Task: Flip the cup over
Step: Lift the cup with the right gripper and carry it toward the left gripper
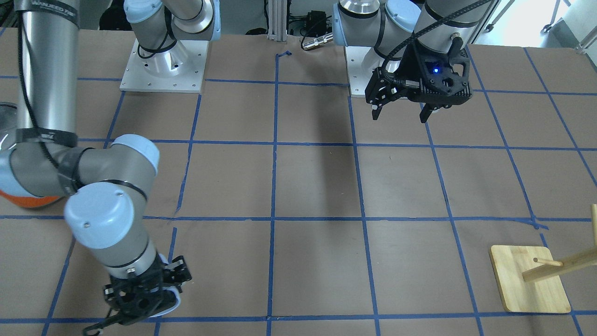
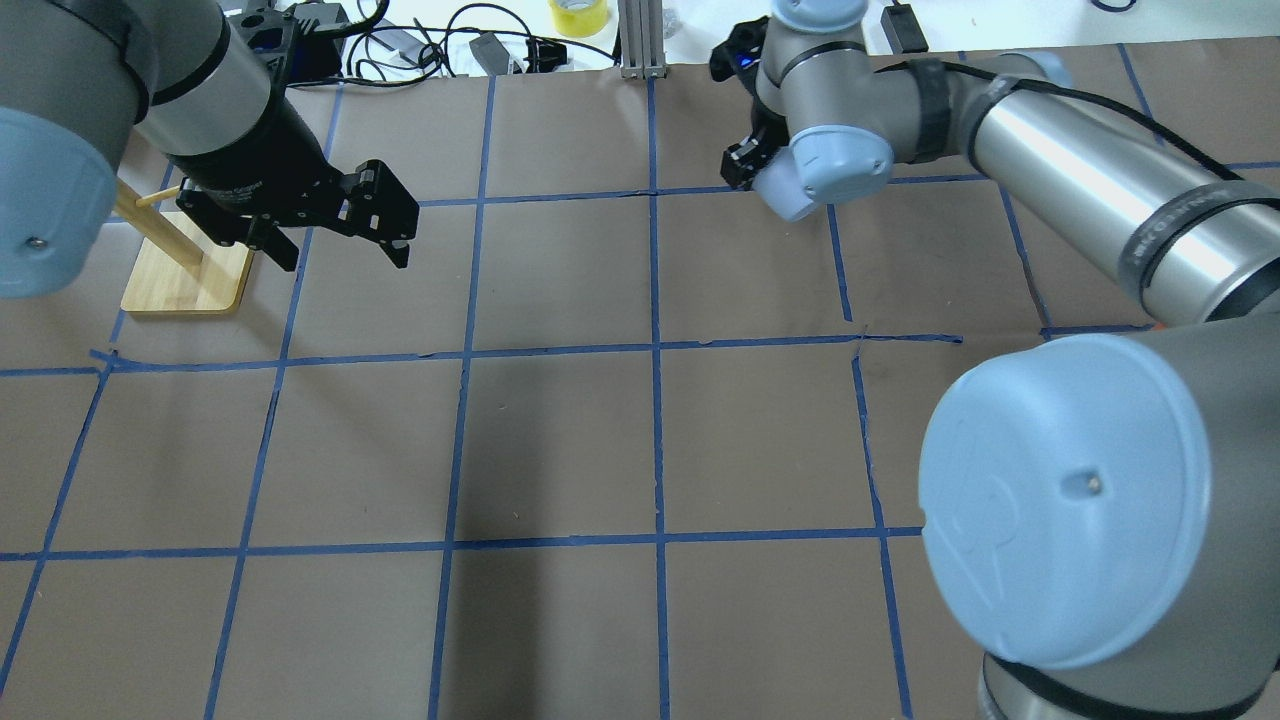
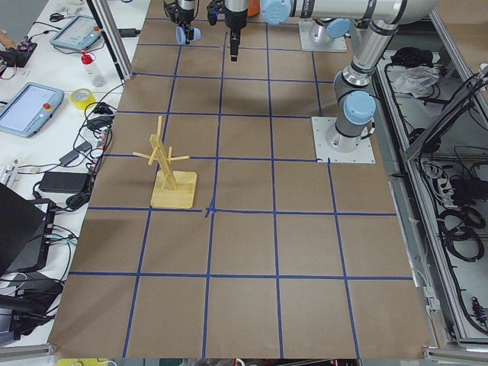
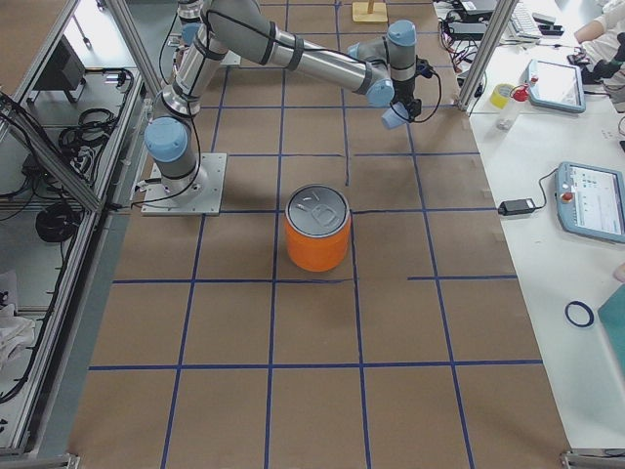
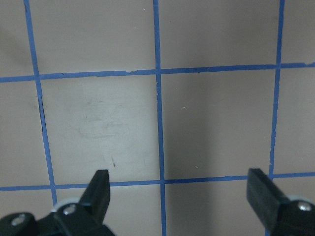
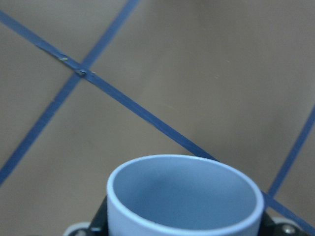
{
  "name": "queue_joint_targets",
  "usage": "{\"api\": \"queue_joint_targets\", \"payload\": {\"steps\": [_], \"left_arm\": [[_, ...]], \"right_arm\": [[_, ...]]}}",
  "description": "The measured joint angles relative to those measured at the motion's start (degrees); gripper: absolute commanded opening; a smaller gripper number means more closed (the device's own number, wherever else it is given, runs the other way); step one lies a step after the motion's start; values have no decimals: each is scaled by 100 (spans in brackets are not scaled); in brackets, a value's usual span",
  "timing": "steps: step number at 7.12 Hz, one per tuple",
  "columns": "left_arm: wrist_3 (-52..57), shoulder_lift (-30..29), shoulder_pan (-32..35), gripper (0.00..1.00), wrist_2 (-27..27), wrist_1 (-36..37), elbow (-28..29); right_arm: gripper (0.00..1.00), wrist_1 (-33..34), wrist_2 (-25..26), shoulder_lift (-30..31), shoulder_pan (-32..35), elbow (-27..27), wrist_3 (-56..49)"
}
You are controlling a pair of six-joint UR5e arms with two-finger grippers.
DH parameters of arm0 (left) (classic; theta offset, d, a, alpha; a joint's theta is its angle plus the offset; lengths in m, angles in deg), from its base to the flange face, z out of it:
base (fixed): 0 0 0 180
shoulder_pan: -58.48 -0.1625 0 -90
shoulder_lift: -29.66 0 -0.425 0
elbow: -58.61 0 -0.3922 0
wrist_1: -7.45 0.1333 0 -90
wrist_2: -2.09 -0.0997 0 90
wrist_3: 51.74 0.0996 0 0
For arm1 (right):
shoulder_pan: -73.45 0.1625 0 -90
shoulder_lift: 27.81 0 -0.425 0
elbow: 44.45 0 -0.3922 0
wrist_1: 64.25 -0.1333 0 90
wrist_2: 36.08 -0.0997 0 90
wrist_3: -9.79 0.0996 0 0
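Observation:
The cup [image 6: 183, 196], a small pale blue-white tumbler, sits between the fingers of my right gripper [image 6: 183, 223], which is shut on it. Its open mouth points up toward the wrist camera. The right gripper [image 1: 140, 305] is near the table's operator-side edge, and a sliver of the cup [image 1: 173, 301] shows beside it. The cup also shows in the exterior right view [image 4: 394, 117] and the exterior left view [image 3: 187, 34]. My left gripper [image 1: 401, 114] is open and empty, hovering above the table near its base; the left wrist view [image 5: 179, 189] shows only bare table between its fingers.
A large orange container with a silver rim [image 4: 317, 239] stands mid-table on the robot's right side. A wooden peg rack on a square base [image 1: 529, 284] stands on the robot's left side, near the operator-side edge, close to the left arm [image 2: 185, 280]. Blue tape lines grid the brown table.

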Motion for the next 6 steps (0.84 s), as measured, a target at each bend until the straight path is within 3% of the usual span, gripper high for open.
{"api": "queue_joint_targets", "payload": {"steps": [1, 3, 6], "left_arm": [[0, 0, 0, 100, 0, 0, 0], [0, 6, 0, 100, 0, -2, 0], [0, 9, 0, 100, -7, -2, -7]], "right_arm": [[30, 144, 8, -44, 321, -15, -506], [26, 356, 3, -117, 738, -38, -2307], [29, 492, -26, -249, 1315, -106, -3956]]}}
